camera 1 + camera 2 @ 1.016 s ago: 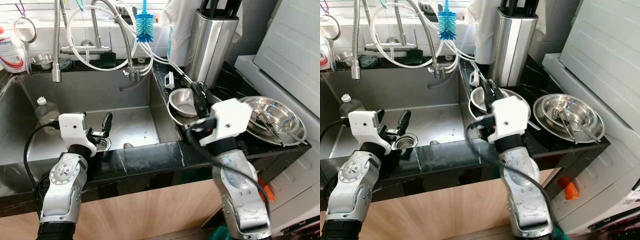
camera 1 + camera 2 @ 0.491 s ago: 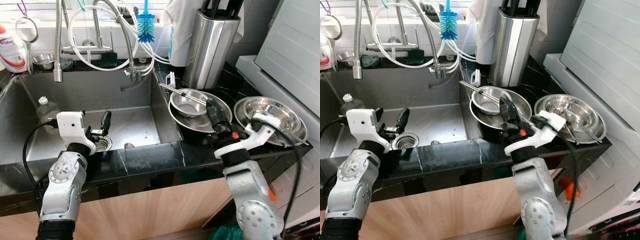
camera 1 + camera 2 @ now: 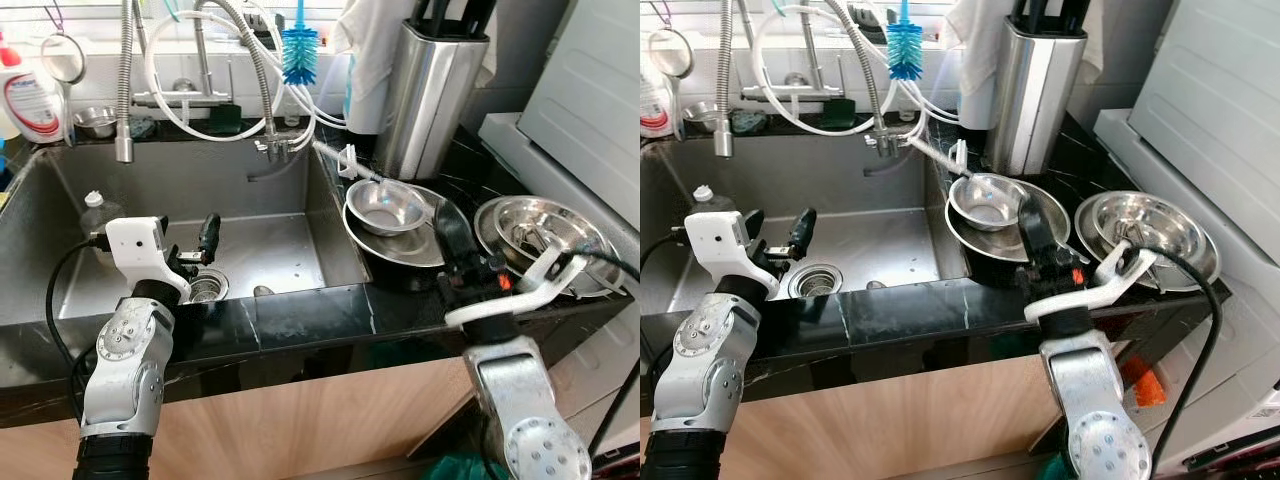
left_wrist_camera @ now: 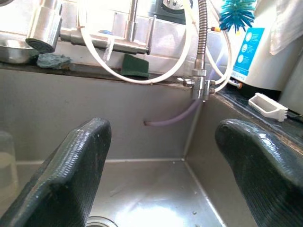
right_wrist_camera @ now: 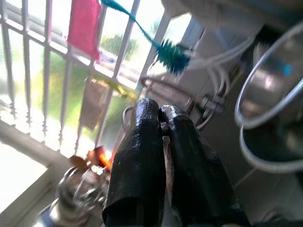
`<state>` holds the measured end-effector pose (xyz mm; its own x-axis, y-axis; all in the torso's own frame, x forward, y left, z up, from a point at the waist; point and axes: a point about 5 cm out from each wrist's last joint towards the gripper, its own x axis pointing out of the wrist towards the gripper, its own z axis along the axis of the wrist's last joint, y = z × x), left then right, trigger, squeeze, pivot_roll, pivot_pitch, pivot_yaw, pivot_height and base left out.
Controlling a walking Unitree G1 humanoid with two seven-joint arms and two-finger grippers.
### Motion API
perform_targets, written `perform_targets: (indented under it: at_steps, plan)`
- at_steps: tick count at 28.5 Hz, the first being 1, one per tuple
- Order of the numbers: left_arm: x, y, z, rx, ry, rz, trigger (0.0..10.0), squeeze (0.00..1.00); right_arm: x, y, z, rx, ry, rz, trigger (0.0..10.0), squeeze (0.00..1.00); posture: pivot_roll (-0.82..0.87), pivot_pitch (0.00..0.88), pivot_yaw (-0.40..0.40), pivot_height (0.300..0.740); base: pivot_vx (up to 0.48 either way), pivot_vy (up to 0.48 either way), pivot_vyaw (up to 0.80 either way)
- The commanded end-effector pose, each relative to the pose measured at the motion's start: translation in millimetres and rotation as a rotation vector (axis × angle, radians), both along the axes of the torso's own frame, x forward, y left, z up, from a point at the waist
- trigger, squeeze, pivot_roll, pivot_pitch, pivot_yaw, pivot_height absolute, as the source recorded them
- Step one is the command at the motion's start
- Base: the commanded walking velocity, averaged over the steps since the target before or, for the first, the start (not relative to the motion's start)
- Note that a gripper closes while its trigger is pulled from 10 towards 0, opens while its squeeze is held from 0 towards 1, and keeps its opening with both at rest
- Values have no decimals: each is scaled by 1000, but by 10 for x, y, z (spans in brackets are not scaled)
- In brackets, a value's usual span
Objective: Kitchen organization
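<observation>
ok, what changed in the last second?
The right gripper swung off the stacked bowls toward the robot's right, fingers shut with a thin utensil visibly between them, and now sits between the two bowl stacks. The left gripper hangs open over the sink as before. The bowls look unmoved.

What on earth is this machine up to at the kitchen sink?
It is a robot standing at the sink, tidying the kitchen, and at this moment it holds a long thin utensil. Its left claw hangs open over the basin near the drain. Its right claw, fingers pressed shut with the utensil between them, sits at the near edge of the stacked steel bowls on the dark counter. More steel bowls lie further right, untouched.
</observation>
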<state>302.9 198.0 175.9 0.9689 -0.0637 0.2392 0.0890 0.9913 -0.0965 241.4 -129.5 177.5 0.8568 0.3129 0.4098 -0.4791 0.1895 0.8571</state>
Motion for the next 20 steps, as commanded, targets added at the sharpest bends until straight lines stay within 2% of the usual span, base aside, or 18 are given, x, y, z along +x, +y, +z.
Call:
perform_targets:
  at_steps: [1, 4, 8, 11, 13, 14, 15, 20]
  plan:
    - [5, -11, 56, -3, -19, -5, 10000, 0, -89, 130, -80, 92, 16, 59, 10000, 0, 46, 0, -52, 740, 0, 0, 0]
    - [0, -11, 53, -6, -18, -7, 10000, 0, -128, 120, -102, 80, 16, 93, 10000, 0, 44, 0, -51, 740, 0, 0, 0]
    - [0, -8, 60, -42, -19, -5, 10000, 0, -184, 69, -108, 112, -5, 125, 10000, 0, 49, 0, -55, 740, 0, 0, 0]
    - [8, 9, 87, -72, -25, 1, 10000, 0, -261, -68, -180, 239, -26, 138, 10000, 0, 52, 0, -57, 740, 0, 0, 0]
    - [7, 9, 87, -77, -24, 0, 10000, 0, -287, -103, -201, 258, -35, 143, 10000, 0, 52, 0, -58, 740, 0, 0, 0]
    - [9, 14, 91, -107, -21, -1, 10000, 0, -294, -134, -224, 252, -35, 135, 10000, 0, 51, 0, -59, 740, 0, 0, 0]
    - [15, 21, 98, -181, -14, -11, 10000, 0, -283, -152, -259, 235, -20, 123, 10000, 0, 50, 0, -59, 740, 0, 0, 0]
    - [30, -17, 126, -362, 1, -88, 10000, 0, -284, -184, -363, 201, 15, 131, 10000, 0, 54, 0, -60, 740, 0, 0, 0]
